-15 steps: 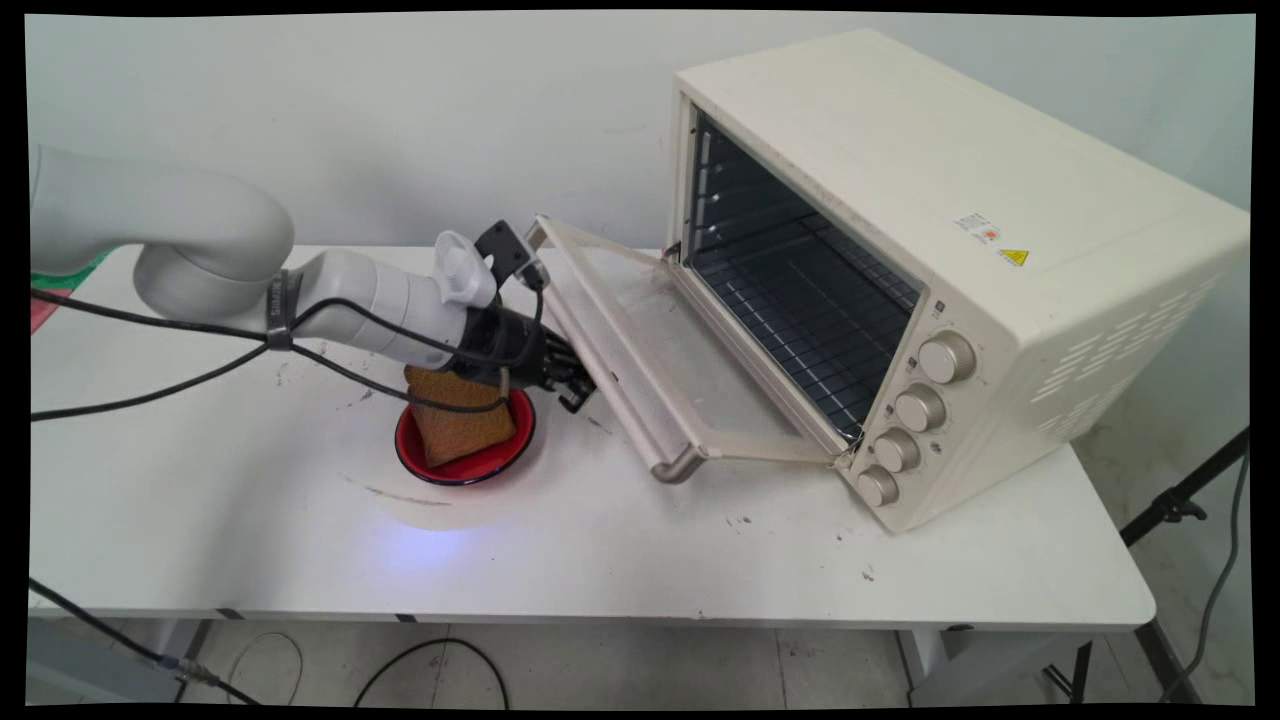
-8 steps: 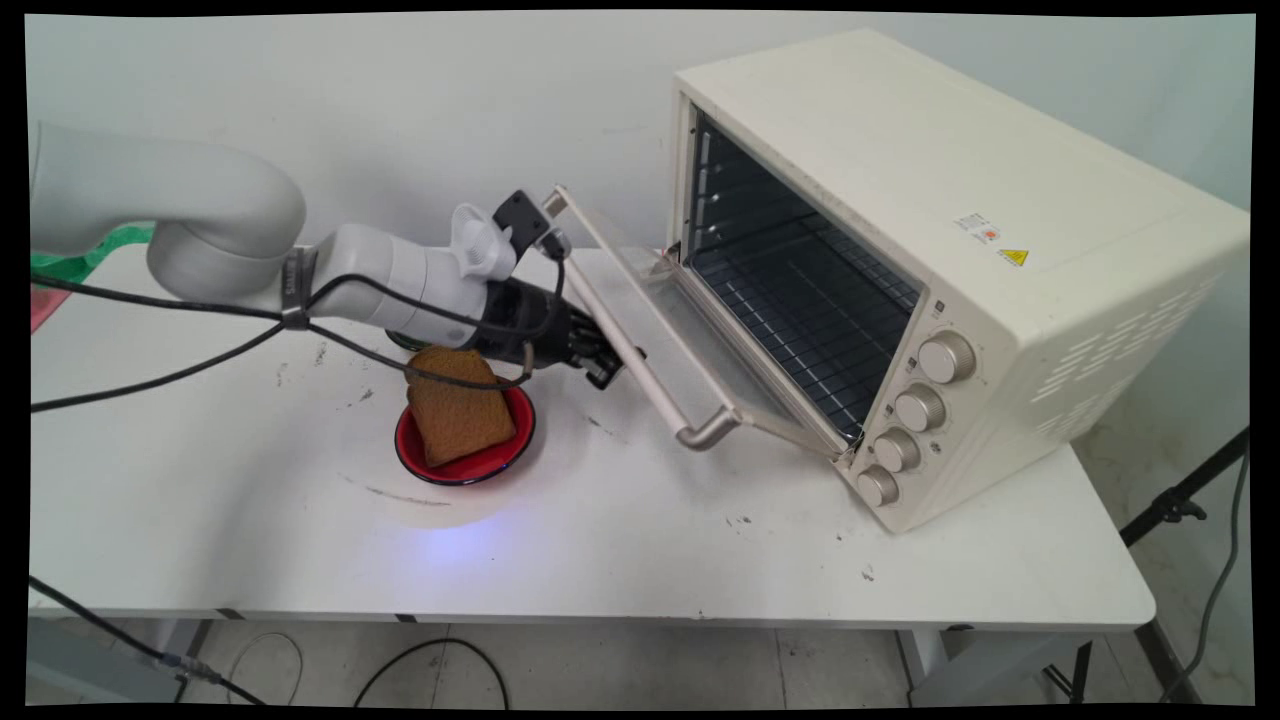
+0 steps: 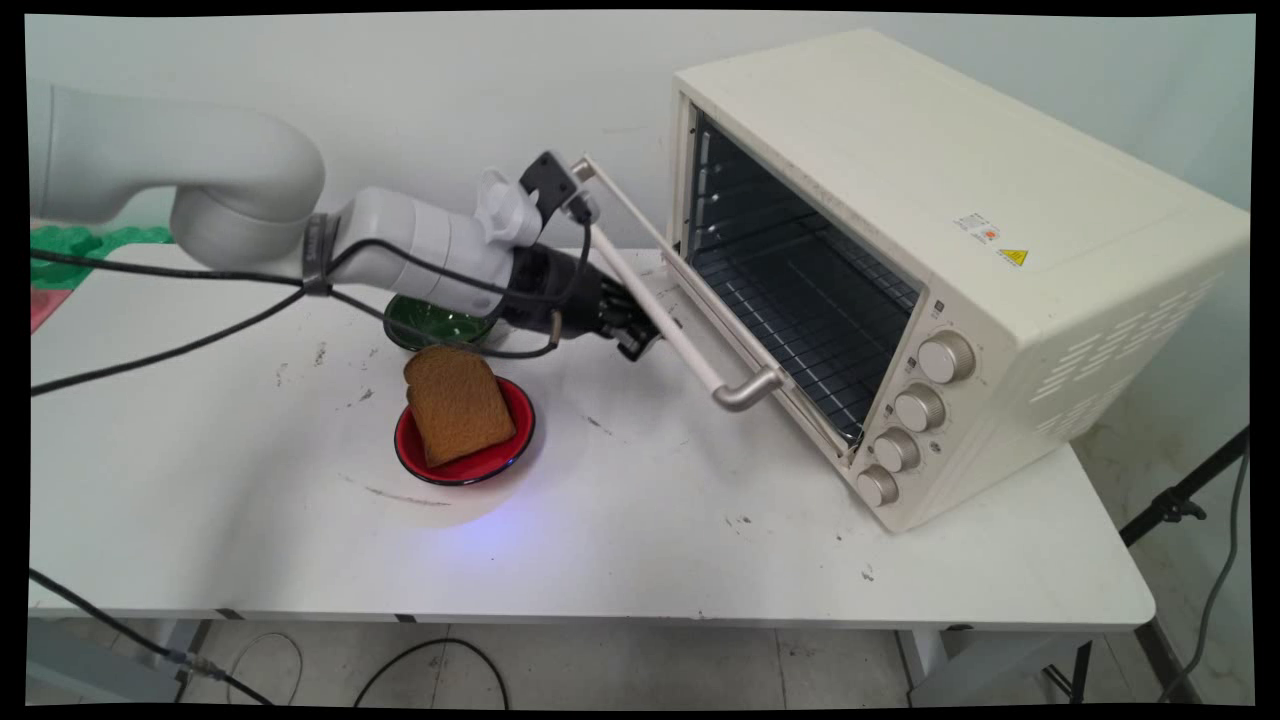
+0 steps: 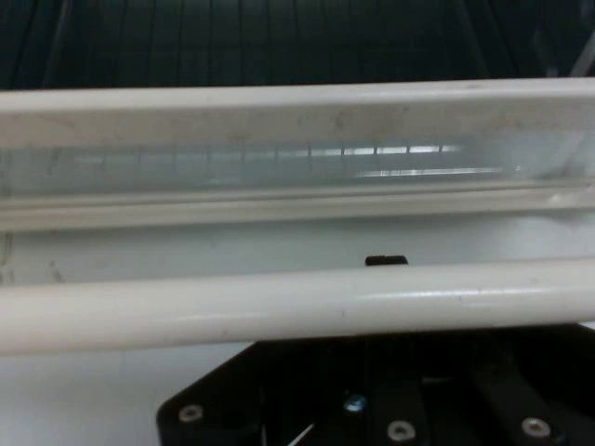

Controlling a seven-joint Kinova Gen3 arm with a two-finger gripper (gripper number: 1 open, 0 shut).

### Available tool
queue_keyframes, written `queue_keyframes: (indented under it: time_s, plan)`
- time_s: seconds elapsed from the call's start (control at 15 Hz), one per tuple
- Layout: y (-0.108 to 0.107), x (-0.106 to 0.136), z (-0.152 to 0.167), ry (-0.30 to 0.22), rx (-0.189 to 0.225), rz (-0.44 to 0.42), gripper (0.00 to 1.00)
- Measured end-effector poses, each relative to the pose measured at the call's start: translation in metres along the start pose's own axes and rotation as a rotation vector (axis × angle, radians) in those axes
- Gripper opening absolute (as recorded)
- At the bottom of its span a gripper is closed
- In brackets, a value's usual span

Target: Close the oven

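We see the gripper (image 3: 640, 335) pressed against the underside of the oven door handle (image 3: 670, 318), but we cannot tell how it stands. The door (image 3: 690, 300) is half raised toward the cream oven (image 3: 960, 250). Behind the arm sits a green bowl (image 3: 435, 322); nearer us, on the desk (image 3: 640, 540), toast (image 3: 455, 403) lies in a red bowl (image 3: 470, 465).

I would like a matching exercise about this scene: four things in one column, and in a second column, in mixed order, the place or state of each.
Things:
1. slice of bread
2. green bowl
3. oven door
4. pincer

Places or states:
A. half open, tilted
B. leaning in the red bowl
C. at the door's handle bar
D. on the table, partly hidden behind the arm

Pairs: 1-B, 2-D, 3-A, 4-C
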Motion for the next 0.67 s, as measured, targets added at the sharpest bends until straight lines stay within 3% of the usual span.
queue_keyframes:
  time_s: [0.67]
  plan:
    - [-0.005,0.034,-0.009,0.053,-0.029,0.065,0.00]
